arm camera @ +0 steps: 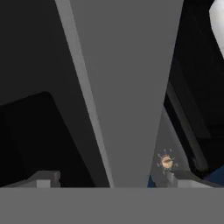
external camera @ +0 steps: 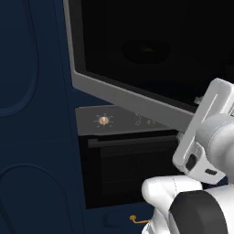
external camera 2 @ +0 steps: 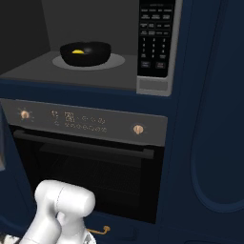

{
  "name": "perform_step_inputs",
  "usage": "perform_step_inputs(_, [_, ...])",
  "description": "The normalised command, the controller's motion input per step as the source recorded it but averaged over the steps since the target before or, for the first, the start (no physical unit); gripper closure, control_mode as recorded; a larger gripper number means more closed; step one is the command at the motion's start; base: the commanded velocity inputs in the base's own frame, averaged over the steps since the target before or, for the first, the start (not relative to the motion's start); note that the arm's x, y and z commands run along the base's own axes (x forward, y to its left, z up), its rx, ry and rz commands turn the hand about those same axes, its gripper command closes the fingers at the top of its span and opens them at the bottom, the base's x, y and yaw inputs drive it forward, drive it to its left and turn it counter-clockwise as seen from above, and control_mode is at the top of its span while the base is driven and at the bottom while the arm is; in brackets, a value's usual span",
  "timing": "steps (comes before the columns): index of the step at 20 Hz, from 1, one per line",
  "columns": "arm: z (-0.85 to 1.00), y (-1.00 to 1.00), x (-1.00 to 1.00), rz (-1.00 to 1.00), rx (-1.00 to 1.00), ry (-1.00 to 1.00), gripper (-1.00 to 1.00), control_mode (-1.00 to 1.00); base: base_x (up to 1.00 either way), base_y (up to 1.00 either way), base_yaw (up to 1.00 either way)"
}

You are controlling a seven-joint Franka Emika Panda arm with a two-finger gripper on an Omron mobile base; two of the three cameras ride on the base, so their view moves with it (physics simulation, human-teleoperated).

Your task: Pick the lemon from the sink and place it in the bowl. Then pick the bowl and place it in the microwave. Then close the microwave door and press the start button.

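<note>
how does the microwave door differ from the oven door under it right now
The black glass microwave door with grey edge stands swung open, the cavity with the glossy black bowl exposed; the black oven door is shut. The oven door carries a horizontal bar handle; no handle shows on the microwave door. Both are dark, flat panels.

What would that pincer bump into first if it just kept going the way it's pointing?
Most likely the microwave door: its grey edge runs up between the open pincer's tips, straight ahead. How near it is can't be told.
</note>
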Motion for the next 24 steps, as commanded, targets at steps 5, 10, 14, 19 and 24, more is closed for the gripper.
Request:
perform_step_inputs(5, [0.36, -0.39, 0.0, 0.24, 0.27, 0.02, -1.0, -1.0, 0.0, 0.0, 0.0])
perform_step_inputs(10, [0.57, -0.14, 0.13, 0.13, 0.18, 0.15, -1.0, -1.0, 0.0, 0.0, 0.0])
perform_step_inputs(14, [0.22, 0.0, 0.43, 0.01, 0.0, 0.18, -1.0, -1.0, 0.0, 0.0, 0.0])
perform_step_inputs(19, [0.0, 0.0, 0.65, 0.0, 0.0, 0.03, -1.0, -1.0, 0.0, 0.0, 0.0])
perform_step_inputs(24, [0.0, 0.0, 0.56, 0.0, 0.0, 0.0, -1.0, -1.0, 0.0, 0.0, 0.0])
